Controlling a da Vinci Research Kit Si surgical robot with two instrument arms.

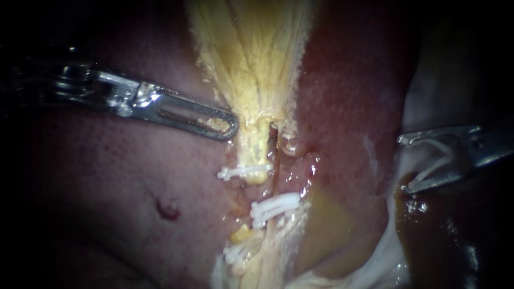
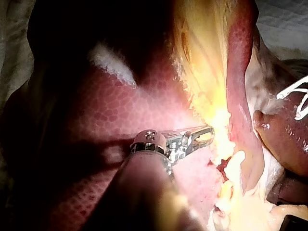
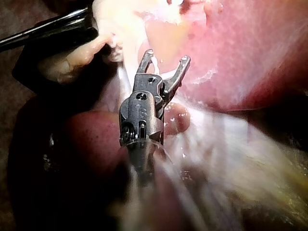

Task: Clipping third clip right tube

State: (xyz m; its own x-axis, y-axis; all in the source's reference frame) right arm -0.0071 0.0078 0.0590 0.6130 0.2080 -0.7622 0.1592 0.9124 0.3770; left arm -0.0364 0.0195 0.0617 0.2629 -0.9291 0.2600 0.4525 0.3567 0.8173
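Right instrument (image 1: pixel 405 164): jaws are standing wide but clamped on a loaded clip (image 1: pixel 436 167) that is lying open between them, so it looks ready to slide over a tube. It is hanging at the right, well apart from the right tube (image 1: pixel 277 160), the thin brown strand mid-scene with paired clips (image 1: pixel 276 206) crossing it. Left instrument (image 1: pixel 231 127) is pressing its tip against yellow tissue (image 1: pixel 251 53) just left of the tubes, probably tensioning them. I can't tell whether it is gripping. Left tube (image 1: pixel 252 147) is already cut, with clipping on both stumps. Liver (image 1: pixel 107 176) is lying wet and glistening all round. Bare tube beyond the pair is looking long, so room seems enough.
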